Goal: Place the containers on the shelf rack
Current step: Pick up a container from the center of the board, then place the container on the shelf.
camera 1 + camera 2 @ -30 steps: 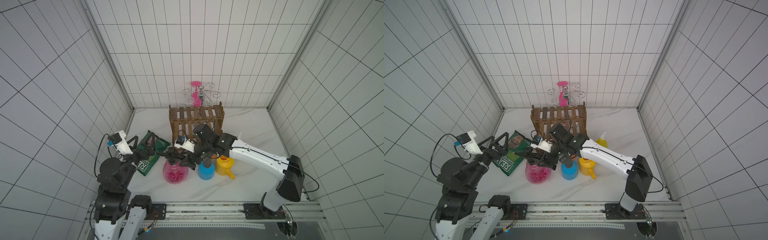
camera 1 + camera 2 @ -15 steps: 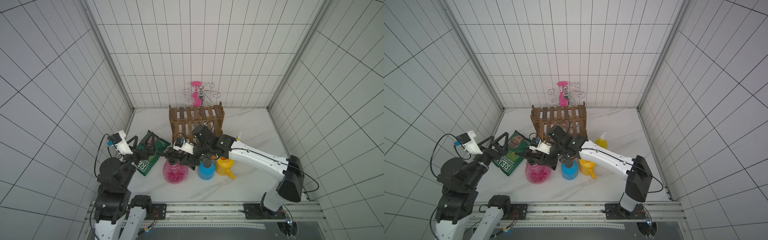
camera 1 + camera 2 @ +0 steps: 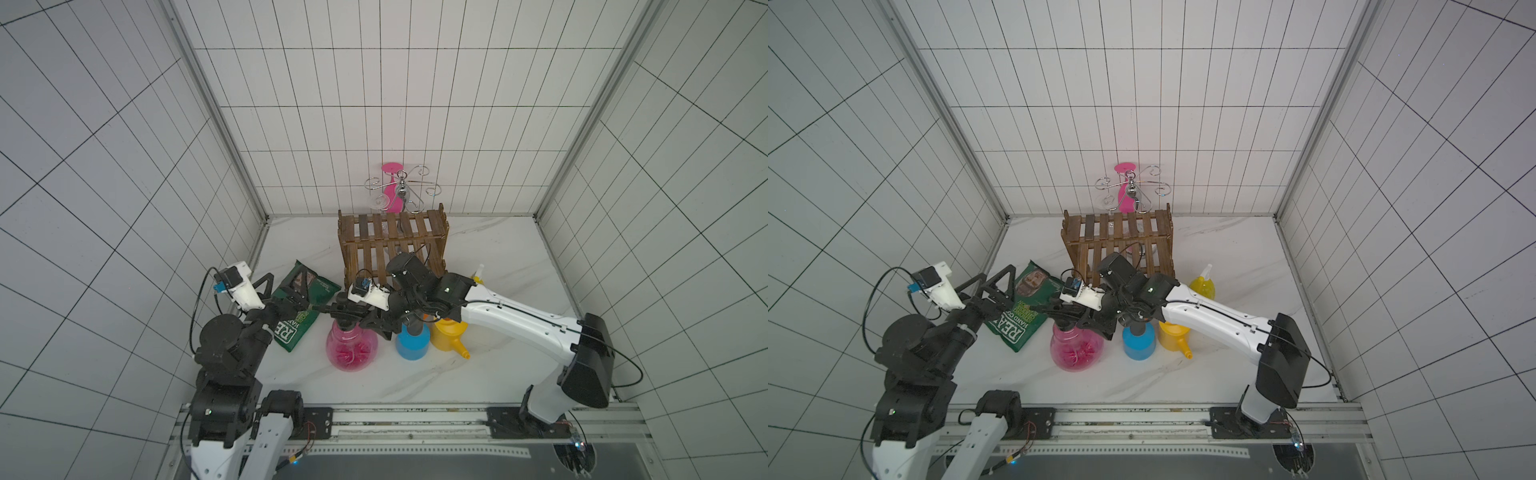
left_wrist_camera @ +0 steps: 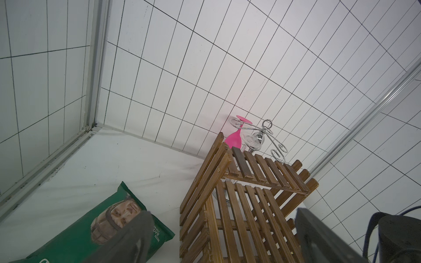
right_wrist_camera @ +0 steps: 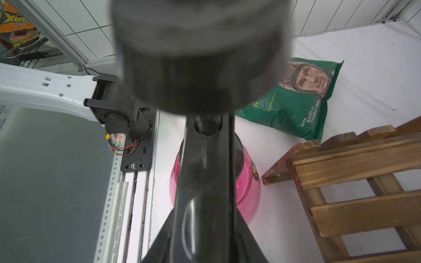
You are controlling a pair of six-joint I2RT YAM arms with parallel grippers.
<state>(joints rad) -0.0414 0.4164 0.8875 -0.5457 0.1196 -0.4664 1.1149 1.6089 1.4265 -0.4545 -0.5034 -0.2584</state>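
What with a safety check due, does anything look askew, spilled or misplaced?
Only the green chip bag stands out: it lies flat beside the shelf rack and is no container. The pink sprayer, blue sprayer and yellow watering can stand upright; nothing looks spilled.

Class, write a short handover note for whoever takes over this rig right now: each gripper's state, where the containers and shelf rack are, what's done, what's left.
Left gripper: open, empty, facing the shelf rack.
Right gripper: at the black handle of the pink sprayer; a firm clamp cannot be confirmed.
Pink sprayer, blue sprayer and yellow watering can stand in a row on the table in front of the rack; the yellow trigger bottle is beside the rack.
Done: no container shelved yet.
Left: all four.
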